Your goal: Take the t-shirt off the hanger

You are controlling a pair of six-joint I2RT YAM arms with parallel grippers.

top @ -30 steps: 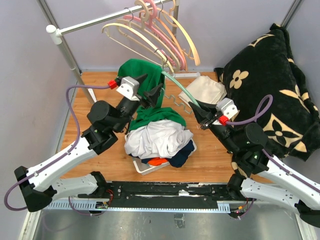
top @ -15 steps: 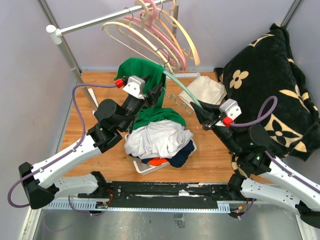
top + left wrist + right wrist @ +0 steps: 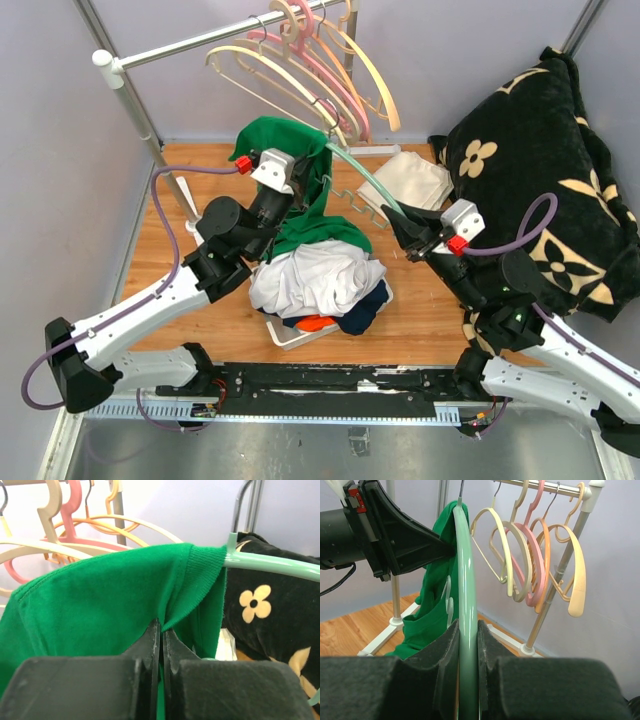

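A green t-shirt (image 3: 268, 136) hangs on a mint-green hanger (image 3: 364, 180) held up over the middle of the table. My left gripper (image 3: 161, 630) is shut on a fold of the t-shirt (image 3: 100, 605) just below the ribbed collar, where the hanger (image 3: 270, 565) arm comes out of the neck opening. My right gripper (image 3: 468, 630) is shut on the bare arm of the hanger (image 3: 465, 580), with the t-shirt (image 3: 432, 605) draped on the far end. In the top view the left gripper (image 3: 306, 186) is at the shirt and the right gripper (image 3: 402, 222) at the hanger's lower end.
A clothes rail (image 3: 200, 40) at the back carries several empty cream, pink and orange hangers (image 3: 330, 70). A white basket (image 3: 285, 338) heaped with clothes stands below the shirt. A folded cream cloth (image 3: 415, 180) and a black floral blanket (image 3: 540, 170) lie to the right.
My left gripper has moved in toward the shirt and its open jaws have shut on the fabric by the collar. The right gripper keeps its hold on the hanger, shifted slightly right.
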